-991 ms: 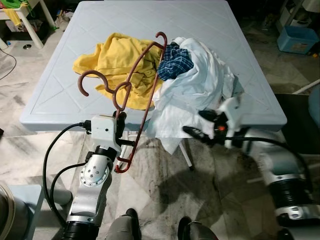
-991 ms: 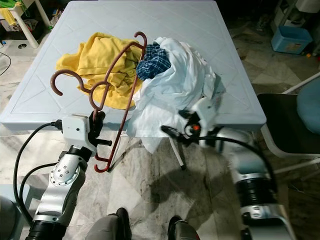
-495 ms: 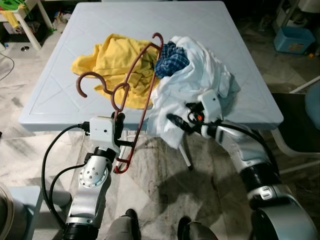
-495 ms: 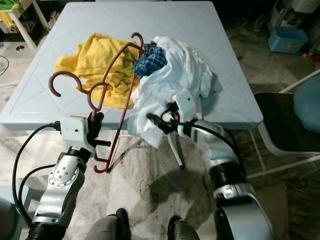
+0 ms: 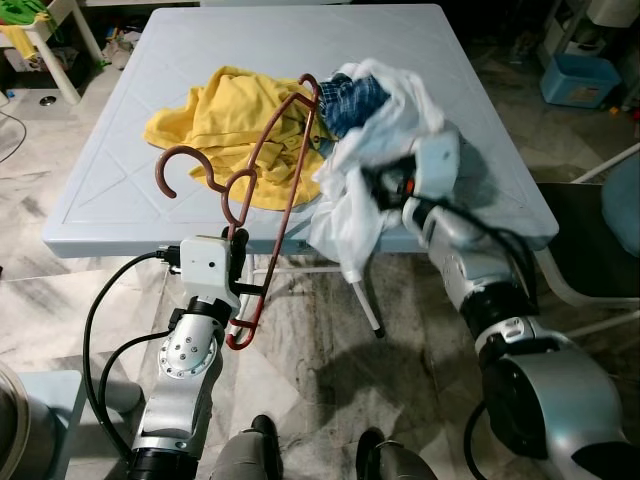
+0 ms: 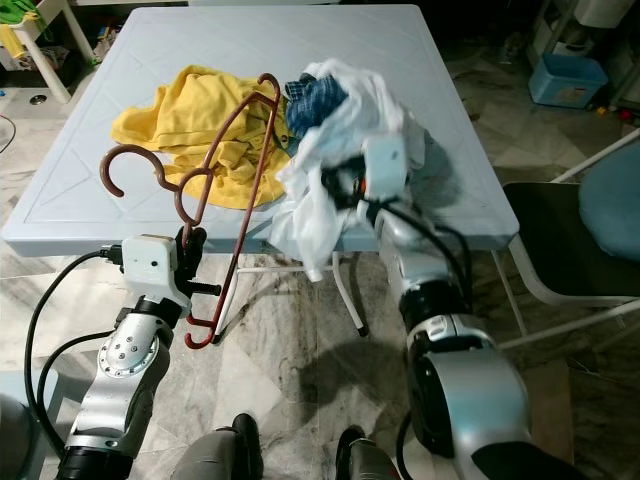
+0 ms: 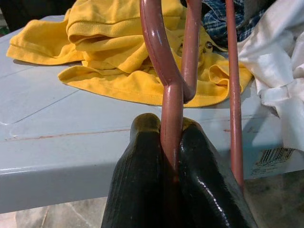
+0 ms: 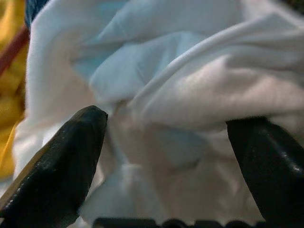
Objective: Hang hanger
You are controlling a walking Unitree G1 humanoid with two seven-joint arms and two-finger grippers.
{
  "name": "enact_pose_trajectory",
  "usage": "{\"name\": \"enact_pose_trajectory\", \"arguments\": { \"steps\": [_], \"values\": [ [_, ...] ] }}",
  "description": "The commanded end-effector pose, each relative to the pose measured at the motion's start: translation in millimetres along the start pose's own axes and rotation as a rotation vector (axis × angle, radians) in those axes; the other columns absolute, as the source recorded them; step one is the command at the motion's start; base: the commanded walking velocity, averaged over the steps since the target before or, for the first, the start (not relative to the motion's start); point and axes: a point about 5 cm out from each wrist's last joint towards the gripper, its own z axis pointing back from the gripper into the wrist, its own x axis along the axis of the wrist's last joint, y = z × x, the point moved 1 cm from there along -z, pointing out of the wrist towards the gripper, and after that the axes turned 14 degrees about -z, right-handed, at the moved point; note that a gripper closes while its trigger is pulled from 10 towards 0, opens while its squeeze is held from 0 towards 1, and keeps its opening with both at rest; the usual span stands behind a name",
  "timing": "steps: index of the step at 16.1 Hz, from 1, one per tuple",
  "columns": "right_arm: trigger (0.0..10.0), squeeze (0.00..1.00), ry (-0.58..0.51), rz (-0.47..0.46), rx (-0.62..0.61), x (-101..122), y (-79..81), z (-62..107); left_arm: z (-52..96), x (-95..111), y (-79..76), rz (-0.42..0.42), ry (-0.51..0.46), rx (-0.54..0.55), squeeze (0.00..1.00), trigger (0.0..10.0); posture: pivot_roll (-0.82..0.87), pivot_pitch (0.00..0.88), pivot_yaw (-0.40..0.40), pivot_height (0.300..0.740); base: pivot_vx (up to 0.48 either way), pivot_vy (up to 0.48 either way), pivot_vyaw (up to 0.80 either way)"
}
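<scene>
Since earlier, the right end effector (image 8: 166,156) has been pushed, spread, into the white garment (image 5: 385,130); the hanger (image 5: 262,190) is kept pinched upright by the left end effector (image 7: 173,156), ready for dressing.

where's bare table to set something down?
Free: the far strip of the table beyond the clothes, and the left side beside the yellow shirt. Some room at the right edge past the white garment. Crowded: centre and near edge, with both piles, the hanger and the right gripper.
</scene>
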Motion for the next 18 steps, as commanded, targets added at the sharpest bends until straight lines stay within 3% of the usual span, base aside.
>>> {"name": "enact_pose_trajectory", "arguments": {
  "steps": [1, 2, 4, 6, 9, 11, 13, 16, 18],
  "values": [
    [10.0, 0.82, -0.031, -0.008, -0.017, 5.7, -1.4, -1.1, 3.0, -3.3, -0.1, -0.006, 0.018, -0.001, 0.0, 10.0, 0.09, 0.207, -0.003, 0.74, 0.0, 0.0, 0.0],
    [10.0, 0.65, -0.028, -0.003, -0.001, 3.2, -1.9, 0.4, 3.3, -3.5, 0.2, -0.006, 0.019, 0.002, 0.0, 10.0, 0.1, 0.206, -0.006, 0.74, 0.0, 0.0, 0.0],
    [10.0, 0.0, -0.006, 0.039, 0.131, -7.0, 1.2, 8.8, 2.5, -3.7, -0.1, -0.006, 0.019, 0.004, 0.0, 10.0, 0.08, 0.201, -0.001, 0.74, 0.0, 0.0, 0.0],
    [10.0, 0.0, -0.002, 0.078, 0.176, -11.0, -0.8, 14.7, 1.9, -4.0, -0.3, -0.006, 0.019, 0.001, 0.0, 10.0, 0.07, 0.198, 0.002, 0.74, 0.0, 0.0, 0.0],
    [10.0, 0.0, -0.028, 0.132, 0.218, -20.1, -15.0, 42.4, 1.4, -10.2, -0.8, -0.045, 0.022, -0.036, 0.0, 10.0, 0.02, 0.184, 0.017, 0.74, 0.0, 0.0, 0.0],
    [10.0, 0.0, -0.106, 0.098, 0.146, -20.6, -26.6, 66.9, 2.4, -15.1, 5.1, -0.119, 0.032, -0.028, 0.0, 10.0, -0.03, 0.163, 0.038, 0.74, 0.0, 0.0, 0.0],
    [10.0, 0.0, -0.119, 0.098, 0.133, -20.9, -27.3, 71.4, 2.7, -16.3, 6.2, -0.137, 0.033, -0.027, 0.0, 10.0, -0.03, 0.16, 0.04, 0.74, 0.0, 0.0, 0.0],
    [10.0, 0.0, -0.226, 0.066, -0.014, -20.6, -26.9, 99.8, 8.3, -21.3, 8.9, -0.281, -0.011, -0.049, 0.0, 10.0, -0.05, 0.131, 0.048, 0.74, 0.0, 0.0, 0.0],
    [10.0, 0.0, -0.245, 0.035, -0.119, -25.6, -33.3, 110.2, 5.2, -15.7, 11.0, -0.298, -0.04, -0.015, 0.0, 10.0, -0.05, 0.127, 0.043, 0.74, 0.0, 0.0, 0.0]
  ]
}}
